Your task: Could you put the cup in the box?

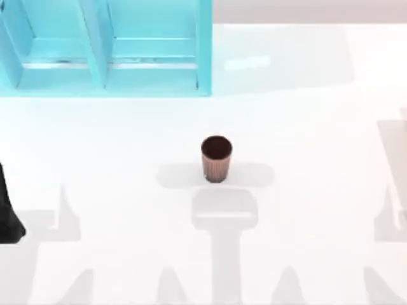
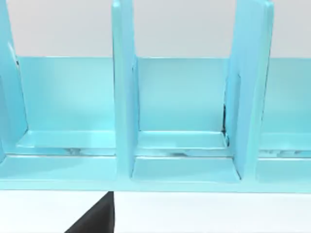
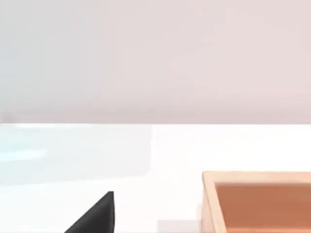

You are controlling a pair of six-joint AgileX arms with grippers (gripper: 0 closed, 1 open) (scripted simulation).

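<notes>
**Reddish-brown cup alone at mid-counter**

Reddish-brown and ribbed, the cup [image 1: 216,159] stands upright on my white counter [image 1: 305,127], near its middle. A turquoise divided rack [image 1: 108,44] sits at the far left. My right wrist view catches a tan box [image 3: 257,204]. I cannot tell either gripper's state.

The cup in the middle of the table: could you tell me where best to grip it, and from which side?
Probably across the ribbed wall of the cup, just below the rim, coming down from above. It stands upright and alone on the white table, mouth up, tapering toward its base, so fingers closing on opposite sides should meet no obstruction.
</notes>
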